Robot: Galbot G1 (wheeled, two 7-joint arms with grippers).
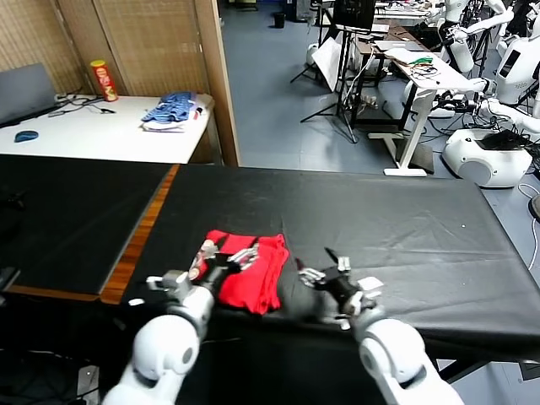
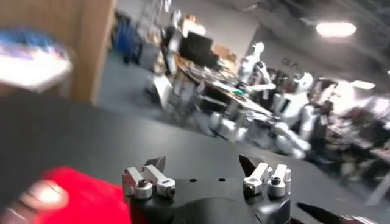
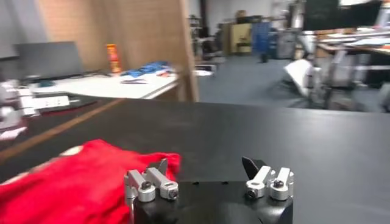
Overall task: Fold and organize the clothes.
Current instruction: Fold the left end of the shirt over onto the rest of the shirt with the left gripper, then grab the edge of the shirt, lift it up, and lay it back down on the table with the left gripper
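At the near edge of the black table, just ahead of my body, the red T-shirt lies folded into a compact bundle, its long axis running roughly from the table's front edge away from me. My left gripper hangs directly over the shirt's left half with its fingers spread apart and nothing between them; in the left wrist view the red cloth shows under and beside the jaws, not pinched by them. My right gripper sits just beside the bundle's right edge, over bare black cloth, jaws also standing wide and empty; from its wrist camera the shirt lies off toward my left arm. So the left arm is the nearer one, already above the garment, and I judge the folding largely done, with any further tidying falling to that side. Farther off, a white table carries a folded blue garment and a snack canister, and beyond that the lab floor holds other robots.
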